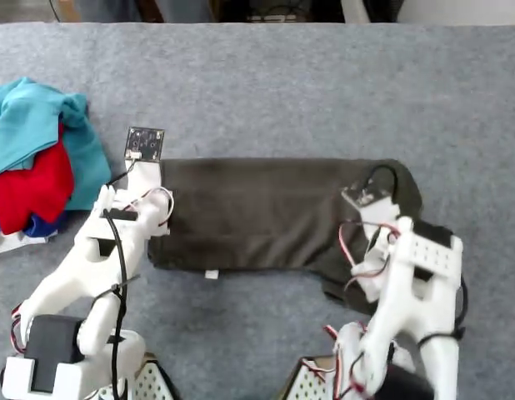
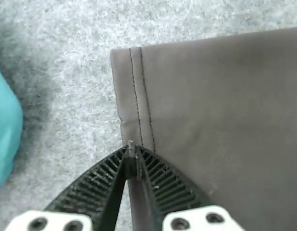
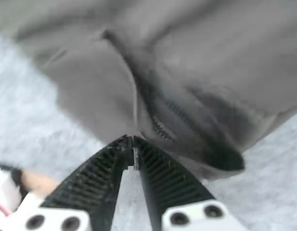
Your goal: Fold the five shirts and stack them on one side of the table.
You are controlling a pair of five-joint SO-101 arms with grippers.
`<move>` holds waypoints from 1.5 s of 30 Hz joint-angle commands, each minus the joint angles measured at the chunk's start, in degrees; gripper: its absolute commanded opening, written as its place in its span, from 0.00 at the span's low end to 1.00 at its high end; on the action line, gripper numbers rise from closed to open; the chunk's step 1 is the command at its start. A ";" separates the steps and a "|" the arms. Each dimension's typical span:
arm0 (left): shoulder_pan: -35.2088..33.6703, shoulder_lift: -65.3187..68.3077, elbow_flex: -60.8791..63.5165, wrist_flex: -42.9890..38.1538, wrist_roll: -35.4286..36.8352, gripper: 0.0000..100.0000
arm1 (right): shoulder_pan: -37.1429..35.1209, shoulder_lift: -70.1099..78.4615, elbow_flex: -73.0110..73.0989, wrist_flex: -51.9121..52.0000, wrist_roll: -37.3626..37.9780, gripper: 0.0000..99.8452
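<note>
**A:** And what a spread that was! The grey table (image 1: 324,83) ran from edge to edge, and right across the middle of it lay the dark shirt (image 1: 266,212), stretched out in a long band.

**B:** With the pile (image 1: 32,167) off at one end, teal shirt (image 1: 37,117) draped over a red shirt (image 1: 28,187), all of it unfolded. Plenty of work left, I'd have said.

**A:** Now the grips. The left gripper (image 2: 131,147) was clamped tight on the stitched hem (image 2: 139,96), right at the shirt's edge.

**B:** And the right gripper (image 3: 133,147) was pinched closed at the other end, on a bunched fold of that same shirt as far as I could judge.

**A:** So a fold was in hand. What did it call for?

**B:** Both ends travelling together, for me. Lift level, keep the cloth taut between the two, and lay edge onto edge. If one side led, the band would skew. That rumpled end by the right arm wanted smoothing too, or the crease would set.

**A:** Any labels?

**B:** A small white tag (image 1: 212,273) at the shirt's near edge. Nothing on it was legible.
</note>
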 commanded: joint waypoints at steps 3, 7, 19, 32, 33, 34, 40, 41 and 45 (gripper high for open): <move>-0.48 -0.44 -0.66 -0.88 -0.26 0.03 | 0.62 -12.00 -3.82 6.33 1.85 0.01; -0.48 -0.44 -0.66 -0.88 -0.26 0.03 | 0.18 -10.68 -12.97 5.10 -2.29 0.01; -0.48 -0.44 -0.48 -0.88 -0.26 0.03 | -0.26 17.19 -15.16 -14.15 -7.82 0.01; -0.57 -0.44 -0.48 -0.88 -0.26 0.03 | 0.00 -6.11 -4.26 9.85 0.70 0.01; -0.57 -0.44 -0.48 -0.88 -0.26 0.03 | 0.00 -9.27 -2.77 12.22 2.20 0.01; -0.57 -0.44 -0.48 -0.88 -0.26 0.03 | 0.00 -12.62 -1.45 14.77 3.78 0.01; -0.57 -0.44 -0.48 -0.88 -0.26 0.03 | 5.19 -28.88 -0.92 18.55 8.88 0.02; -0.57 -0.44 -0.48 -0.88 -0.26 0.03 | 5.19 -30.81 -1.01 20.57 10.81 0.03; -0.57 -0.44 -0.48 -0.88 -0.26 0.03 | 6.07 -36.00 -2.24 24.62 16.00 0.15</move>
